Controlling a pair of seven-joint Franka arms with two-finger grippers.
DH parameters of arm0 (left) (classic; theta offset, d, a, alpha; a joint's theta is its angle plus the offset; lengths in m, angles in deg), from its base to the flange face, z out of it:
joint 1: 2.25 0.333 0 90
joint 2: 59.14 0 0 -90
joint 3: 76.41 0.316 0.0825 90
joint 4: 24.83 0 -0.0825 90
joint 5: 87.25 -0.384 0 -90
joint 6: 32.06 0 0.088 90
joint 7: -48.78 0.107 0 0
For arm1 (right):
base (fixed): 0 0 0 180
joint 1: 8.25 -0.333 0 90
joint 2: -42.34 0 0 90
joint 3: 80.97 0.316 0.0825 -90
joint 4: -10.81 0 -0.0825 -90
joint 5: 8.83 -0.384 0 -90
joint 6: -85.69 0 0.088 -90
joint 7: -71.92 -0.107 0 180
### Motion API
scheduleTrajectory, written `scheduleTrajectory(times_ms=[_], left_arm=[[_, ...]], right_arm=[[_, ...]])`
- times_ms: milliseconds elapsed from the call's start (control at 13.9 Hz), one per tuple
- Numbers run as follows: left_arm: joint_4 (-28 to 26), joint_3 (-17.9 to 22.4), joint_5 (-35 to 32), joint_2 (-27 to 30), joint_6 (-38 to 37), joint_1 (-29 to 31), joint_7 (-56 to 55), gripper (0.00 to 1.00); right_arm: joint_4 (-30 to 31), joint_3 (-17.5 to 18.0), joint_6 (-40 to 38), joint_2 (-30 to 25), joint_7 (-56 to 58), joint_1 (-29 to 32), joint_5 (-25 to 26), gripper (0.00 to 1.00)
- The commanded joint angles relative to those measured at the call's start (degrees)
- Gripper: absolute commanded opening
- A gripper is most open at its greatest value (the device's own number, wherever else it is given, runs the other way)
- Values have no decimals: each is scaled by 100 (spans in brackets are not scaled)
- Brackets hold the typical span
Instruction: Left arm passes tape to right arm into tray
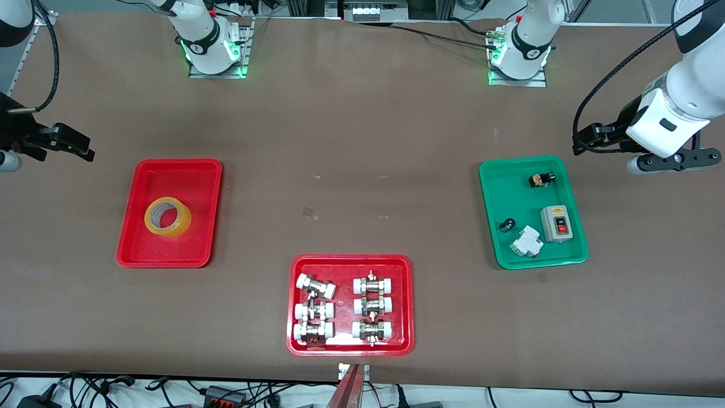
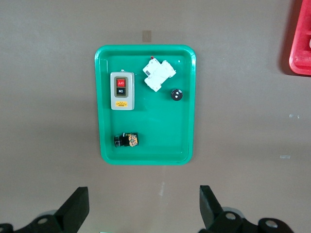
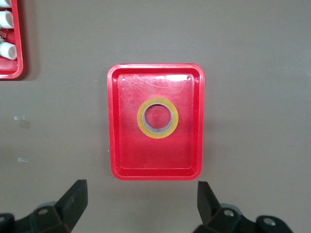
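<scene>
- On the brown table (image 1: 362, 130), the landmark is the red tray of white-capped metal fittings (image 1: 405, 306), which sits at the edge nearest the front camera, midway between the two arms' ends.
- Toward the right arm's end from that landmark, and a little farther from the front camera, lies the plain red tray (image 1: 136, 238); the tape (image 1: 167, 217) lies flat in it, near its middle, ring hole facing up.
- Toward the left arm's end from the landmark, also slightly farther from the camera, sits the green tray (image 1: 498, 187), holding a grey switch box (image 1: 555, 223), a white breaker (image 1: 527, 242), a small black knob (image 1: 507, 225) and a black-and-yellow part (image 1: 541, 180).
- The right gripper (image 3: 141, 206) hangs in the air over bare table beside the plain red tray, jaws spread wide and empty; its wrist view looks straight down on the tape (image 3: 157, 118).
- The left gripper (image 2: 143, 208) hangs over bare table beside the green tray (image 2: 104, 97), jaws likewise spread and holding nothing.
- Both arm bases stand at the table's edge farthest from the landmark, each lit with green lights.
- Small strips of clear tape (image 1: 310, 212) dot the table between the landmark and the bases.
- Cables (image 1: 170, 391) and plugs lie on the floor past the landmark's edge of the table.
</scene>
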Motion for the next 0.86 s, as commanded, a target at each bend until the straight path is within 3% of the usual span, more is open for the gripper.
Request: scheduleTrajectory(times_ms=[0,792], left_arm=[[-113,5,70,120,57,37,103,100],[-113,31,61,120,65,37,103,100]], right_arm=[[183,-6,-12,-151,-5,-8,24,100],[183,2,-100,-230,-5,-17,59,100]])
